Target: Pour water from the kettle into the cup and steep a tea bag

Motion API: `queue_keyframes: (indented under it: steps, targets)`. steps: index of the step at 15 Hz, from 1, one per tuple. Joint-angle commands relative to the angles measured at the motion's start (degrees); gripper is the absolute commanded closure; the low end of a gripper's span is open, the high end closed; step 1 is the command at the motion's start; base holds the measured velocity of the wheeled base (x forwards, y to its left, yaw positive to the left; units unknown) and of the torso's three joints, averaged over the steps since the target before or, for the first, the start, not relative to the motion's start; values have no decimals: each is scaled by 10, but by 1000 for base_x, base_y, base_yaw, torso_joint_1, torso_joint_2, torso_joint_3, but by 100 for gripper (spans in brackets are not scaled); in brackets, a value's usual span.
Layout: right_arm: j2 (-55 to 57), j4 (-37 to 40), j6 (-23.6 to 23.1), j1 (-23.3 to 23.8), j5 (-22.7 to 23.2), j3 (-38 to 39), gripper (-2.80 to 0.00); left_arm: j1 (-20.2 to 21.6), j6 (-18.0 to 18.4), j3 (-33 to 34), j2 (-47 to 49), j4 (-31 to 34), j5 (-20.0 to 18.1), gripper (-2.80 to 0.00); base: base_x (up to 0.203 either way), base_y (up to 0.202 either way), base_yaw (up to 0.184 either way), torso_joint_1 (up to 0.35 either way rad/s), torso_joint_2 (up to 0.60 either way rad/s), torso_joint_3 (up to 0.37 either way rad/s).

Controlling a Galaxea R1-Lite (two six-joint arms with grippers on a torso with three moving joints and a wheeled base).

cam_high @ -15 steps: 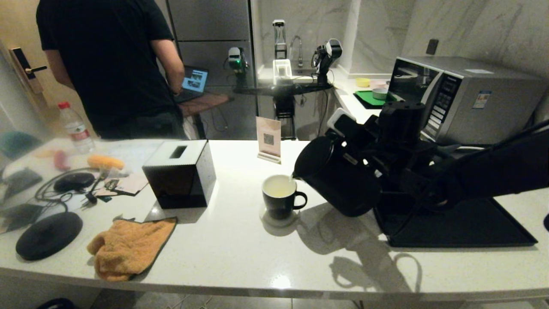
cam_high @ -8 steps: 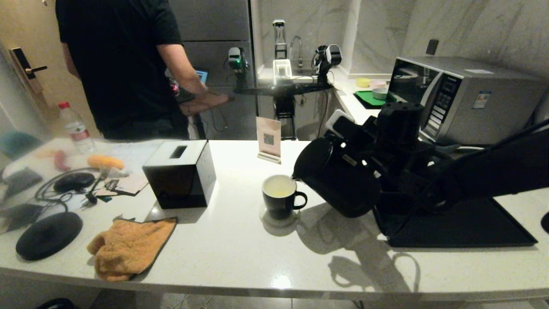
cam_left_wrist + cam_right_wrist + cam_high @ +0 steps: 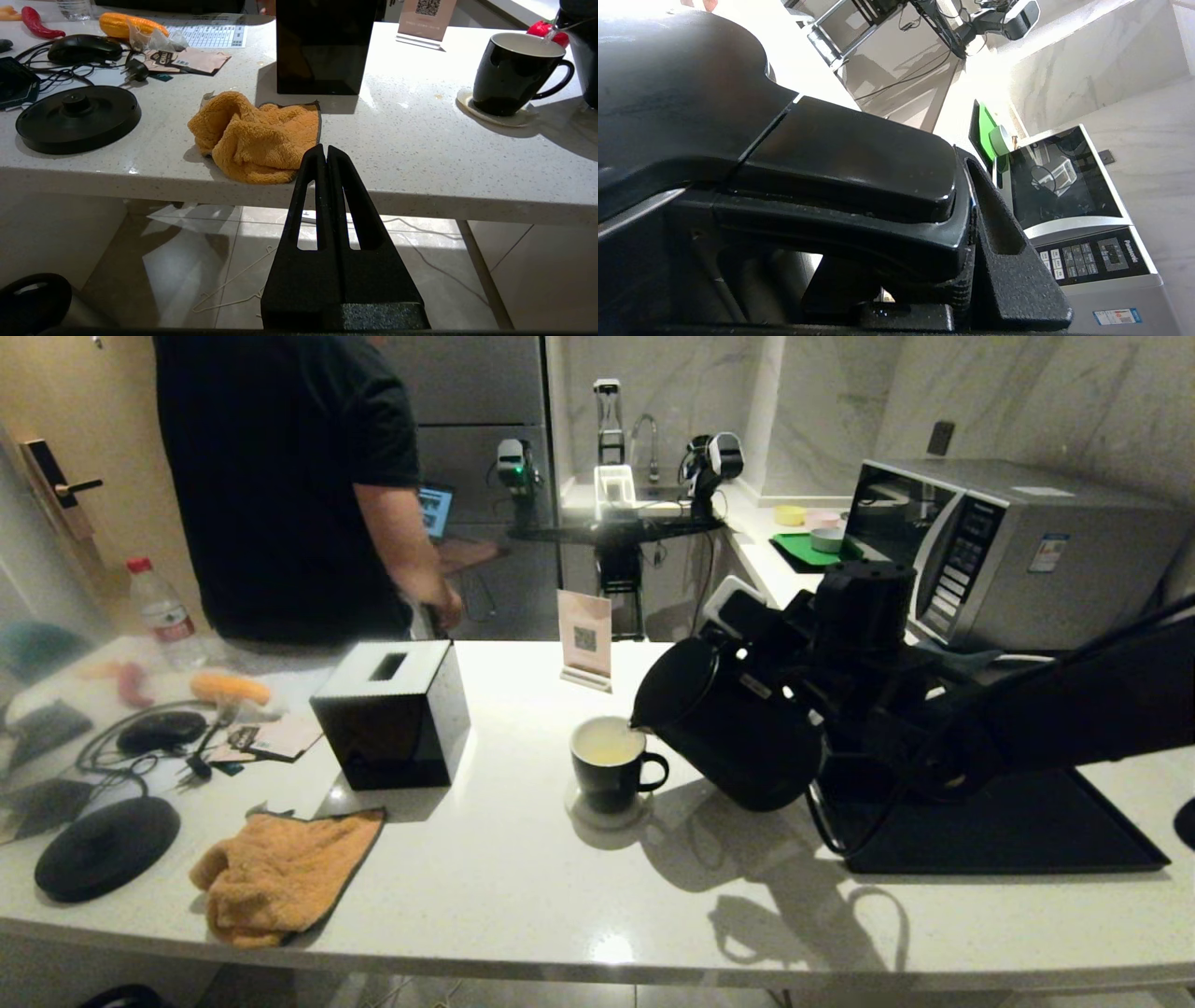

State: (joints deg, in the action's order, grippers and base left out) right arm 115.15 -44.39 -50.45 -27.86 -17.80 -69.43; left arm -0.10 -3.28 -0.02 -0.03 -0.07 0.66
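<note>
The black kettle hangs tilted to the left, its spout at the rim of the black cup. My right gripper is shut on the kettle's loop handle. A thin stream runs into the cup, which holds pale yellowish water and stands on a white coaster. My left gripper is shut and empty, in front of the counter. A small pale pouch lies by the corn cob; I cannot tell whether it is the tea bag.
A black tissue box stands left of the cup, with an orange towel and the kettle's round base nearer the front left. A black tray lies under my right arm. A microwave and a person are behind.
The kettle has shifted slightly left, its spout now at the cup's rim. The person behind the counter has stepped to the right. My left arm has not moved.
</note>
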Motion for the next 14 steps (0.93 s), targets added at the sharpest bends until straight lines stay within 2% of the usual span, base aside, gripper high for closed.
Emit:
queue_keyframes:
  steps: [1,9,14]
  targets:
    - [0,-18,1,-1,1,1,0,0,-1,0,0,0,0,0,0,0,0,0,0,0]
    - [-5,-61,112,0,0,5,0,0,-1,0,0,0,0,0,0,0,0,0,0,0]
    - [-19,-61,191,2,-2,7,0,0,-1,0,0,0,0,0,0,0,0,0,0,0]
